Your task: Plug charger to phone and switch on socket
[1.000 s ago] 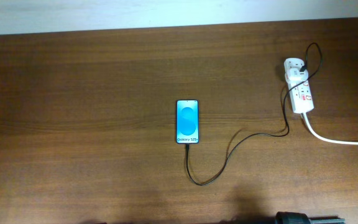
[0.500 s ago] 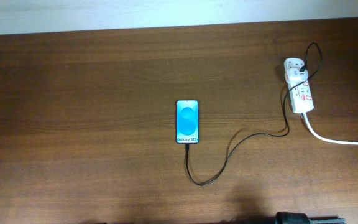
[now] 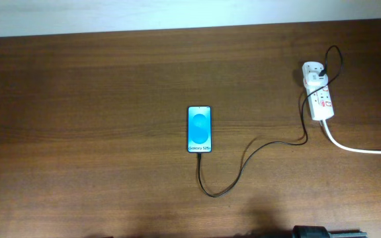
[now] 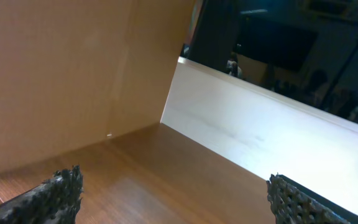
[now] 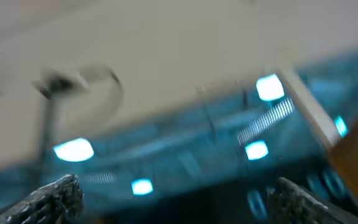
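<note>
The phone (image 3: 200, 129) lies flat mid-table in the overhead view, blue screen up. The charger (image 3: 276, 142), a thin black cable, runs from the phone's near short edge, loops toward the front and goes right and up to the socket (image 3: 319, 92) at the far right. The socket is a white strip with red marks. Neither gripper shows in the overhead view. My left gripper (image 4: 179, 200) is open over bare wood, holding nothing. My right gripper (image 5: 180, 200) is also open and empty, and its blurred view shows room lights, a pale surface and a dark stand.
A thick white lead (image 3: 356, 148) leaves the socket toward the right edge. A dark piece of an arm (image 3: 323, 232) shows at the front edge. The brown table (image 3: 78, 132) ends at a pale wall along the back. The left wrist view shows a wooden panel (image 4: 55, 81).
</note>
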You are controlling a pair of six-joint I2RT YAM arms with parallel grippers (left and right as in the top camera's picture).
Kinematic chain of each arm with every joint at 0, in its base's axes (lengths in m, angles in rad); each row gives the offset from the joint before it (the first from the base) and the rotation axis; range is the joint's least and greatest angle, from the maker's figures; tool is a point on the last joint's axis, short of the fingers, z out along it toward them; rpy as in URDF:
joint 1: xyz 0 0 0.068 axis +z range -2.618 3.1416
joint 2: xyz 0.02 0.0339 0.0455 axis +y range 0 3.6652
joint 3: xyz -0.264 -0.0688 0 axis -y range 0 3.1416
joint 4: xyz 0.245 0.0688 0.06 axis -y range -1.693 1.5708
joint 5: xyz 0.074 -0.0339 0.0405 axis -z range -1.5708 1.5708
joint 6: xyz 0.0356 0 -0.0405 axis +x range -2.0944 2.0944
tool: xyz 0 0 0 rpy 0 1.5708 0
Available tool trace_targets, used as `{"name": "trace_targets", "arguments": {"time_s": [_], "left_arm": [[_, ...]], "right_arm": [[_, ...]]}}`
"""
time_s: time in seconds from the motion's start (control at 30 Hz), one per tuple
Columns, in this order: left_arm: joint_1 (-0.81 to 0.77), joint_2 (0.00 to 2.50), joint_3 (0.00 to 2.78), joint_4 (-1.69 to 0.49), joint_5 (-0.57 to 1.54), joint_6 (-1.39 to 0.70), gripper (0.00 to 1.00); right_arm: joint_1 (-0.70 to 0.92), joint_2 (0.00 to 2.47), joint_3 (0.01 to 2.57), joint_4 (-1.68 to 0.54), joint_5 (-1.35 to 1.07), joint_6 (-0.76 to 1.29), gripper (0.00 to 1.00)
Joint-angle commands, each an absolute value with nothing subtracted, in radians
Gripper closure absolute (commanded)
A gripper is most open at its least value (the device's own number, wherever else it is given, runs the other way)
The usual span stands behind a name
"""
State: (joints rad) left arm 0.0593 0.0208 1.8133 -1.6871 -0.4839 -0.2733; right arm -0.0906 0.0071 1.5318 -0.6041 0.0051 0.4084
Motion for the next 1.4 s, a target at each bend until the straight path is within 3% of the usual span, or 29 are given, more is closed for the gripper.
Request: {"name": "trace_targets", "arguments": {"time_s": [0.0,0.37,0.6,0.8,0.93,1.17,1.37], "left_arm": [[0.06,0.008,1.815,-1.688,-0.487,-0.276,0.01],[0.06,0.008,1.815,-1.688,-0.487,-0.276,0.01],[0.06,0.008,1.815,-1.687,-0.487,-0.276,0.01],[0.06,0.008,1.815,-1.688,-0.487,-0.276,0.01],[0.06,0.008,1.815,-1.688,-0.487,-0.276,0.01],[0.06,0.008,1.815,-1.687,-0.487,-0.276,0.01],[0.06,0.008,1.815,-1.688,-0.487,-0.276,0.01]], "right_arm": [[-0.08,0.007,1.309,-0.649,0.019,0.405,0.02],[-0.08,0.007,0.485,-0.364,0.009,0.427,0.02],[-0.08,0.007,0.186,0.126,0.004,0.427,0.02],[-0.08,0.007,0.057,0.138,0.004,0.435,0.02],[-0.08,0.007,0.013,0.138,0.005,0.544,0.02],[-0.08,0.007,0.006,-0.084,0.035,0.543,0.02],[-0.08,0.013,0.006,-0.079,0.035,0.54,0.02]]}}
